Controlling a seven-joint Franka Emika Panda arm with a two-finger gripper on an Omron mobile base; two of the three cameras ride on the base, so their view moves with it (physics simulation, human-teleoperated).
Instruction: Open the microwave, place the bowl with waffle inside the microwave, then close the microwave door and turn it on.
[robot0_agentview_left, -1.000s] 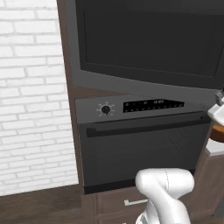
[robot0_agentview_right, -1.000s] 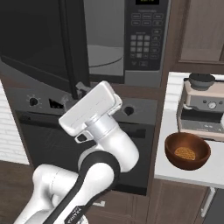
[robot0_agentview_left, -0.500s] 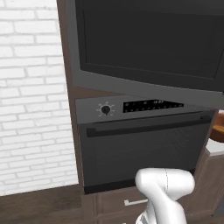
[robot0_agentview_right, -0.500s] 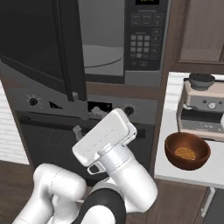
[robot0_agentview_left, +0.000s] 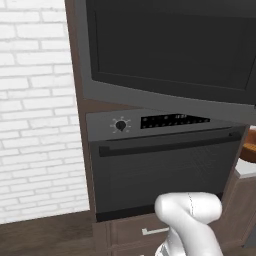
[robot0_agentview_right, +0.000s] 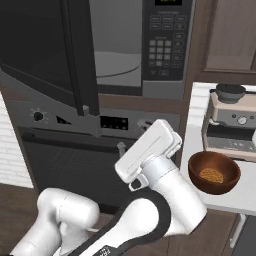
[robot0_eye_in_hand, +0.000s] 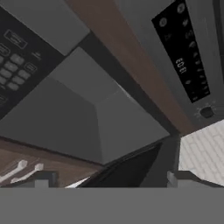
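At the far left, the microwave door, a large black glass panel in a thick grey frame, stands swung open toward me. Behind it, the wide dark grey built-in microwave shows its pale open cavity and a dark keypad strip on the right. Below sits a grey oven with a round knob and a bar handle. My gripper hangs in front of the oven, pointing up at the microwave; its fingers are apart. On the white counter to the right rests the brown bowl with waffle, near a coffee machine.
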